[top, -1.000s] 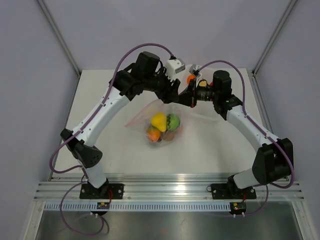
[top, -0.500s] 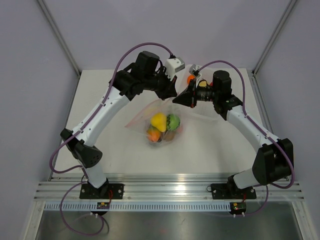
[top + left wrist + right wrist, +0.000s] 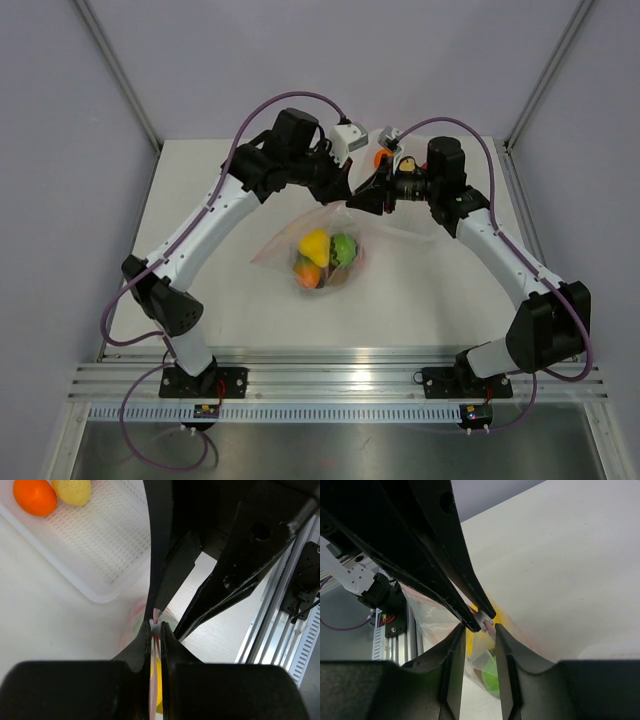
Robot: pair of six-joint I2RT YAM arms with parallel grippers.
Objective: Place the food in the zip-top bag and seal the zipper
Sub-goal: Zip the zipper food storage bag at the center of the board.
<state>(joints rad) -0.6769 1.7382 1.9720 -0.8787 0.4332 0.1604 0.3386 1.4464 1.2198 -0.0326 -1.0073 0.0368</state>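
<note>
The zip-top bag [image 3: 318,245] hangs tilted at mid-table with the food [image 3: 322,257] inside: yellow, green, orange and brown pieces. My left gripper [image 3: 343,192] is shut on the zipper [image 3: 155,645], pinching the pink strip and a small white slider [image 3: 156,626] at its tips. The right gripper [image 3: 358,200] faces it from the right. Its jaws stand open on either side of the bag's top edge [image 3: 479,645], just below the left gripper's fingertips [image 3: 470,622]. Green food [image 3: 492,680] shows through the plastic.
A translucent white tray [image 3: 100,545] lies behind the grippers at the back of the table, holding an orange fruit [image 3: 35,496] and a yellow one [image 3: 72,489]. The aluminium rail [image 3: 340,380] runs along the near edge.
The left gripper has shut on the zipper. The right gripper, shut before, has just opened. The food in the bag has shifted slightly away from the grippers.
</note>
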